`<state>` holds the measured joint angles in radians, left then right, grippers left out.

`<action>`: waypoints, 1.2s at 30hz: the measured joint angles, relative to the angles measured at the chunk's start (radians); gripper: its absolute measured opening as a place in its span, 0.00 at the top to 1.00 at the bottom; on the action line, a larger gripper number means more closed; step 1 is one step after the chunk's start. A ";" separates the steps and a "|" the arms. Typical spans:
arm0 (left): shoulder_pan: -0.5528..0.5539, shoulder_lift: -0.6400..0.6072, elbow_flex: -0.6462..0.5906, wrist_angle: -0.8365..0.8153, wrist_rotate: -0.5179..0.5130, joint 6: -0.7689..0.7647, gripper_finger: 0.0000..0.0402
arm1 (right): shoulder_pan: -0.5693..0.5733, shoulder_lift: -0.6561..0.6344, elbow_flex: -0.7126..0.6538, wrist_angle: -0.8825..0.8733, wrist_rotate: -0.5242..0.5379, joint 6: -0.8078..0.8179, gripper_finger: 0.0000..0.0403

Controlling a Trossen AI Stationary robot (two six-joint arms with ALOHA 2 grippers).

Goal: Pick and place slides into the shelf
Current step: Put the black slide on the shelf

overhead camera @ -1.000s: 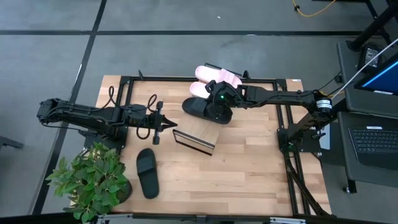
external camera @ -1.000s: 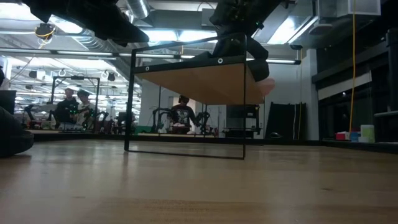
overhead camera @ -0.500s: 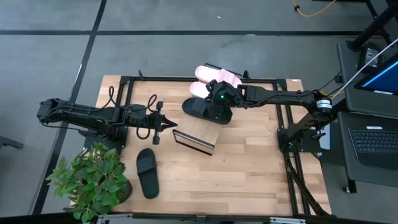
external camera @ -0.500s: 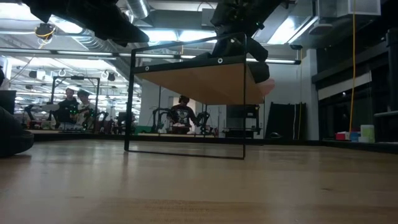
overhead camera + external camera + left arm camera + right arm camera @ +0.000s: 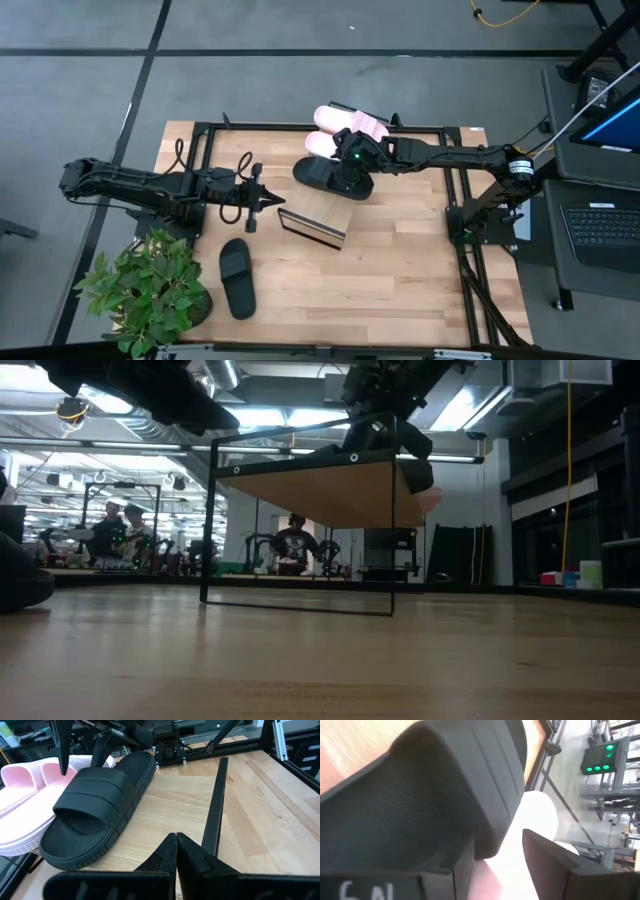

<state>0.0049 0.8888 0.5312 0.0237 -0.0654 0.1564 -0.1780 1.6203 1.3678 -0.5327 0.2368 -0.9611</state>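
We see a black slide [image 5: 97, 805] lying on the slanted shelf [image 5: 170, 810], just beside the two pink slides [image 5: 345, 124] that already sit at the shelf's far end. The other black slide [image 5: 237, 278] lies on the worktop [image 5: 400, 270] near the potted plant [image 5: 150, 290], well apart from the shelf, so three slides look placed and one is left. The right gripper [image 5: 348, 170] sits over the shelved black slide with its jaws partly open, one on either side of the strap; we judge it is not gripping. The left gripper [image 5: 175, 850] waits beside the shelf's near end, jaws pressed together on nothing. In the low view the slides are mostly hidden behind the shelf board.
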 joint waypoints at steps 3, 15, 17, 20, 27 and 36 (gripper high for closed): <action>0.000 0.000 0.000 -0.011 0.000 0.000 1.00 | 0.006 0.000 0.013 -0.029 0.006 0.011 0.58; 0.000 0.000 0.000 -0.019 0.000 0.000 1.00 | 0.063 0.000 0.118 -0.156 0.071 0.067 0.58; 0.000 0.000 0.000 -0.018 0.000 -0.001 1.00 | 0.080 0.000 0.140 -0.179 0.140 0.070 0.58; 0.000 0.000 0.000 -0.018 0.000 0.000 1.00 | 0.106 0.000 0.177 -0.242 0.217 0.110 0.58; 0.000 0.000 0.000 -0.017 0.000 0.002 1.00 | 0.170 0.000 0.264 -0.360 0.354 0.285 0.58; 0.000 0.000 0.000 -0.016 0.000 0.005 1.00 | 0.278 -0.001 0.326 -0.484 0.469 0.459 0.68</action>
<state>0.0051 0.8888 0.5312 0.0074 -0.0654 0.1611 0.1002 1.6198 1.6939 -1.0166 0.7054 -0.5018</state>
